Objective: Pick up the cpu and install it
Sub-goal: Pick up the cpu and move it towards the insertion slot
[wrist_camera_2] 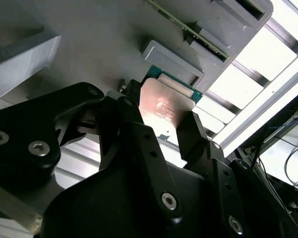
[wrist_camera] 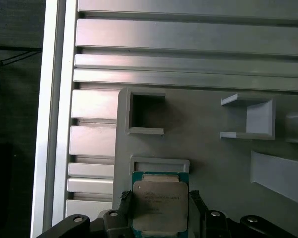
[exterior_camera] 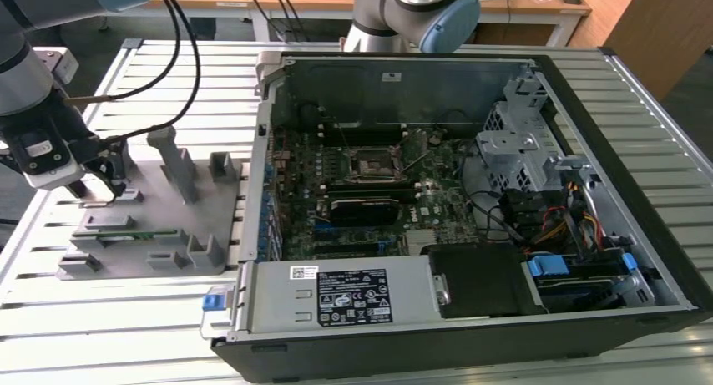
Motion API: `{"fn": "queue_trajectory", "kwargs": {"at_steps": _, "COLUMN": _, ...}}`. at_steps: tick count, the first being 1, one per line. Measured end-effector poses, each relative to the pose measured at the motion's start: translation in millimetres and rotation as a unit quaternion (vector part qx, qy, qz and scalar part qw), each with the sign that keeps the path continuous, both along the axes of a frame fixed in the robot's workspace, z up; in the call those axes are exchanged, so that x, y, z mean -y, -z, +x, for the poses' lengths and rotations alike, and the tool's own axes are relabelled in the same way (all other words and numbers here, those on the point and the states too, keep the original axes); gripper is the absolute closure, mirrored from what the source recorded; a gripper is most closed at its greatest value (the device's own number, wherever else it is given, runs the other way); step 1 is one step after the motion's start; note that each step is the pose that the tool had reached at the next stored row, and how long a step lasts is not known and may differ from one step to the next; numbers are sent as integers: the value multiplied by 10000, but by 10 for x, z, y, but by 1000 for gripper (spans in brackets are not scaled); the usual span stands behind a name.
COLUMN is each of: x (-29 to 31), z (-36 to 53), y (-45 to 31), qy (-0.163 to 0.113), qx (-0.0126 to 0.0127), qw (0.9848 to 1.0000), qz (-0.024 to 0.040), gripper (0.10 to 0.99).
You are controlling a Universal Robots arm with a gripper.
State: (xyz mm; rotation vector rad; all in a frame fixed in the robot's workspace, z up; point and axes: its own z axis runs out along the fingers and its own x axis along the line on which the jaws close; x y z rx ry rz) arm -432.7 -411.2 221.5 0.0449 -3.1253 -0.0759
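We judged the task barely begun. The gripper (exterior_camera: 98, 183) stood low over the grey fixture (exterior_camera: 167, 218) at the exterior view's left, well apart from the motherboard socket (exterior_camera: 369, 161) inside the open computer case (exterior_camera: 624, 235), so the carrying and seating were all left. In the first wrist view the cpu (wrist_camera: 160, 206) sat between the fingers (wrist_camera: 123, 202), which seemed to pinch two opposite edges. We could not tell whether it had cleared the fixture. It lay flat, metal lid up, nearly square with no real long axis, its edges square to the fixture's walls.
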Motion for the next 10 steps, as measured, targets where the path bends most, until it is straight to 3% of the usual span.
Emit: {"fn": "queue_trajectory", "kwargs": {"at_steps": 10, "x": 0, "z": 0, "y": -75, "qy": 0, "qx": 0, "qw": 10000, "qz": 0, "gripper": 549}}
